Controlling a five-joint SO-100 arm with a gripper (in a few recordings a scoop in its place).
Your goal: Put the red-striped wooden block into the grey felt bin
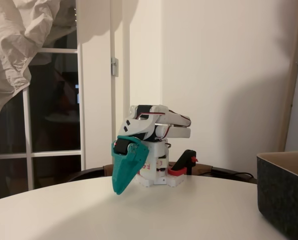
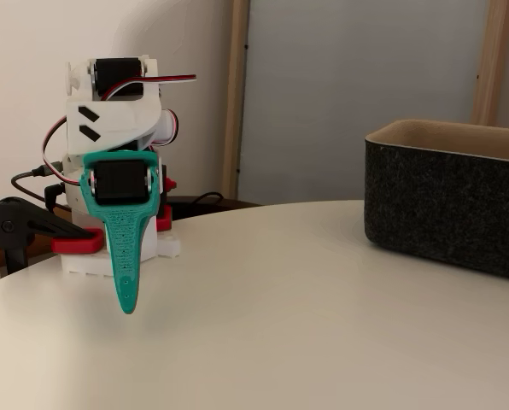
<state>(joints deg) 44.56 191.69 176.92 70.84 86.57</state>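
My arm is folded over its white base, and the teal gripper (image 1: 119, 189) hangs with its tips pointing down just above the white table. Its jaws lie together with nothing between them; in another fixed view the gripper (image 2: 128, 303) shows as one narrow teal wedge. The grey felt bin (image 1: 284, 200) stands at the right edge of the table, dark charcoal outside and tan inside. It is well apart from the gripper, and its long wall (image 2: 451, 213) faces me. The red-striped wooden block is out of view.
The round white table (image 1: 154, 215) has open surface between the arm and the bin. A black and red clamp (image 1: 185, 167) holds the arm's base at the table's far edge. Behind are a wall, a glass door and a draped cloth (image 1: 19, 45).
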